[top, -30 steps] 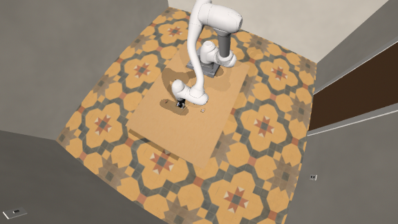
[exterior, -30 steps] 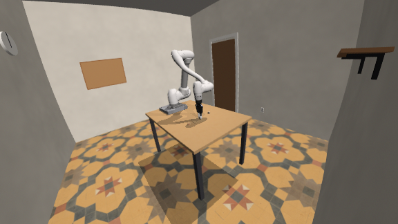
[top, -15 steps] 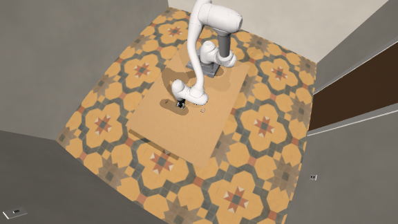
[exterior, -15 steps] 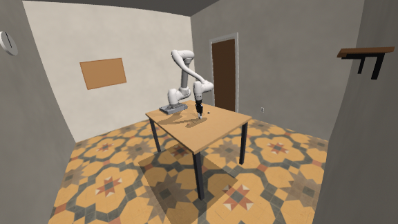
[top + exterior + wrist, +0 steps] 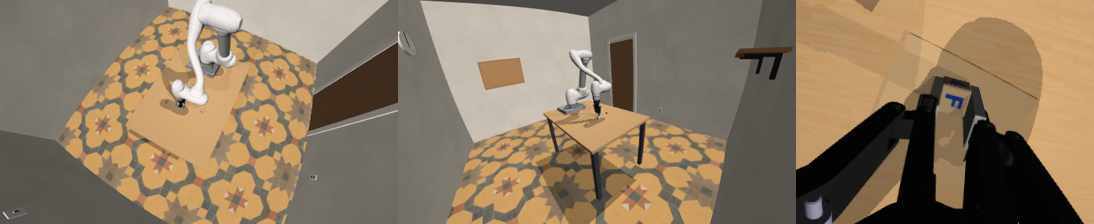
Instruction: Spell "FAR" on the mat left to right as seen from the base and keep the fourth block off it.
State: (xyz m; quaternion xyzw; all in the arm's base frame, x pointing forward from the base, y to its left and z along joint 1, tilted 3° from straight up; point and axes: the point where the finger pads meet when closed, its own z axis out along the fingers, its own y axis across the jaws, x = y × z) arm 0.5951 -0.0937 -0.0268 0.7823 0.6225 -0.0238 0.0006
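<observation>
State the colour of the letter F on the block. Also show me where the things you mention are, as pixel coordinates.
Blue, clearest in the wrist view, on the block (image 5: 960,93).

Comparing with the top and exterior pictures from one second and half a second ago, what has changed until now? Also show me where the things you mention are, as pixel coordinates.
Nothing visibly changed. The arm (image 5: 197,66) (image 5: 582,76), its claw (image 5: 180,104) (image 5: 598,115) (image 5: 953,95) and the small block (image 5: 202,110) (image 5: 607,113) beside it stayed where they were. The F block (image 5: 955,95) is now between the claw's fingers, but without an earlier wrist picture I cannot compare the grip.
</observation>
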